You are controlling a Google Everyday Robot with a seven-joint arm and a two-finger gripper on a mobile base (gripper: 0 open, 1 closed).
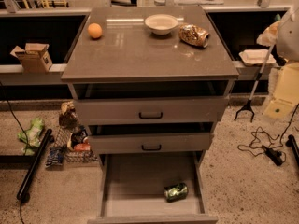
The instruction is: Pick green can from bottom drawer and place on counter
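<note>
Green can [176, 191], small, shiny, metallic, with dark markings: lies on its side on the floor of the lowest drawer, in the front right part, near the right wall and just behind the front panel. Not yet lifted.

Listed by size:
1. Bench [140, 55], flat glossy grey-brown rectangular cabinet top. Its front half is bare.
2. Bottom drawer [135, 181], wide shallow grey tray with low sides, pulled fully out. It holds only the can.
3. Two grey upper drawers with black handles [150, 108], each slightly ajar.
4. Shallow white round bowl [161, 24], at the back of the bench.
5. Crinkled gold-brown shiny can [193, 35], just right of the bowl.
6. Round orange fruit or ball [95, 30], back left.
7. Claw: at the right edge of the view, released.

Hazards, as judged:
- The can, lying sideways, could roll away if nudged off-centre.
- The right wall and front panel crowd the approach, so a collision is possible.
- The smooth metal may slip in a weak hold.
- A lift straight back could strike the drawer above.
- Setting down too far back risks knocking the bowl or gold-brown can.
</note>
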